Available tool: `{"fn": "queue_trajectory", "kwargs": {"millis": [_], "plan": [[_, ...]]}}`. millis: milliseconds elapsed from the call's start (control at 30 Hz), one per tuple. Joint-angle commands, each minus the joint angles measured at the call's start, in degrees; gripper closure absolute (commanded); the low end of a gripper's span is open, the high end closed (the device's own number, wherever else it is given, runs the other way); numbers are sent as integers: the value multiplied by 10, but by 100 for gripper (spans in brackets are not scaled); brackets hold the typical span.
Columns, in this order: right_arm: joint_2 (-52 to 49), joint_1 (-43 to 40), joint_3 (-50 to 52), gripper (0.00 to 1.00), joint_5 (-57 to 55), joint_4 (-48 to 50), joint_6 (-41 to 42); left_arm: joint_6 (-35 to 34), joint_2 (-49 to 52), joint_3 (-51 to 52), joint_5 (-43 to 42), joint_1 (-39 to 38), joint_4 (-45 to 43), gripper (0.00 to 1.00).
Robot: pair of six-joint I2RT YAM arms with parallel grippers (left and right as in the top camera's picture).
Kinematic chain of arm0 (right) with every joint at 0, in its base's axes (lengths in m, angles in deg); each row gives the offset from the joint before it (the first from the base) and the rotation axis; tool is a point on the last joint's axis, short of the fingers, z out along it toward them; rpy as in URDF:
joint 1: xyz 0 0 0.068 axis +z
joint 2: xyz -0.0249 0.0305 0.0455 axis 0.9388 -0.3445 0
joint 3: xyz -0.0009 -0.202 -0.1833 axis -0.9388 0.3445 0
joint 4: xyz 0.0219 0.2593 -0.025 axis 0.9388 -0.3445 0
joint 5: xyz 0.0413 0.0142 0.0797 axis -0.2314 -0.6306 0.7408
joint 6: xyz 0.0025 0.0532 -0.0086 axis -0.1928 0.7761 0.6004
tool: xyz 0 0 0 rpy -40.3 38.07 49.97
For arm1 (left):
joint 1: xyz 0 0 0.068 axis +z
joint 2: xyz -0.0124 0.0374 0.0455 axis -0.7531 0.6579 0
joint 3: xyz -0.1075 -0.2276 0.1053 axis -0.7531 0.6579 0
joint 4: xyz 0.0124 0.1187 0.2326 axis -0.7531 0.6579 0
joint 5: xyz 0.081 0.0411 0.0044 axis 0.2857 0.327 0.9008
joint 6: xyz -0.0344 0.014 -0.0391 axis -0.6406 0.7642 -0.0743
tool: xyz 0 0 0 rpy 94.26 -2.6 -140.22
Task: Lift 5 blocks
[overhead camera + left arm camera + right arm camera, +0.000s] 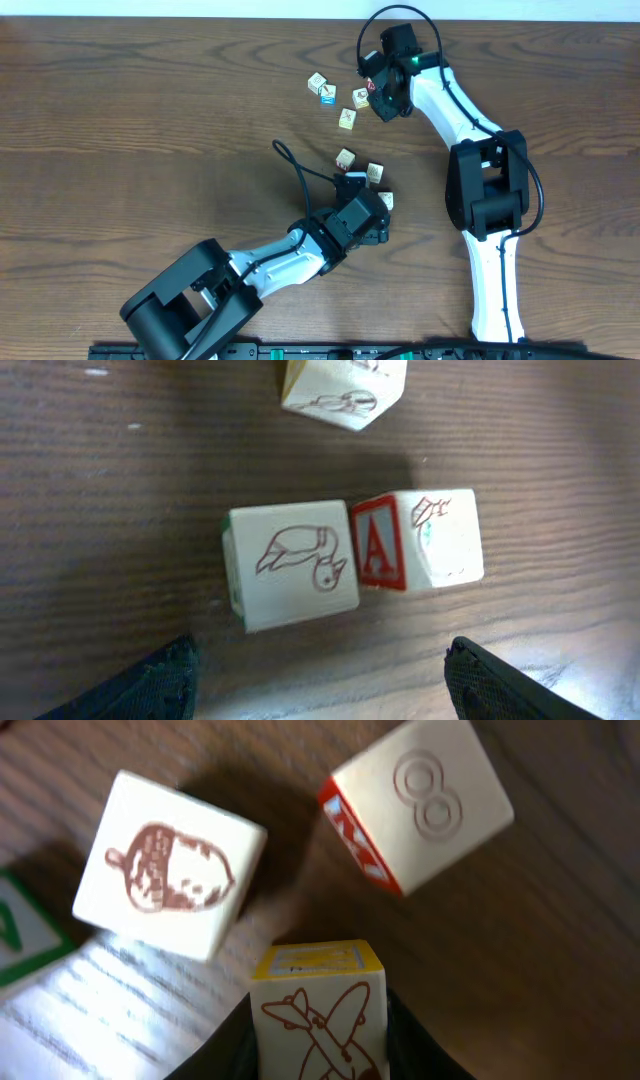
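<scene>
Pinching the airplane block (pixel 320 1005) across flat sides with the right tool (pixel 320 1038); holding the left tool (pixel 320 682) spread over the bird block (pixel 290 565) on the desk (pixel 100 510). Probably handling as light, rigid, slick wood.

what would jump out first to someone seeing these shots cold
The right pincer grips an airplane block, with an acorn block lying just beyond it. Nearer the centre, the wide-open left pincer hovers over a bird block that touches a red-A block.
</scene>
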Motion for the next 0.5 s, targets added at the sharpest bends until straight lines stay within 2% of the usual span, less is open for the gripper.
{"fn": "queue_trajectory", "kwargs": {"millis": [0, 267, 467], "plan": [[-6, 4, -43, 99, -5, -16, 5, 14, -19, 5, 1, 0, 11, 20], [-6, 3, -176, 99, -5, -130, 41, 55, -87, 5, 9, 0, 53, 20], [10, -8, -282, 99, 12, -254, 105, 87, -157, 5, 89, 4, 132, 20]]}}
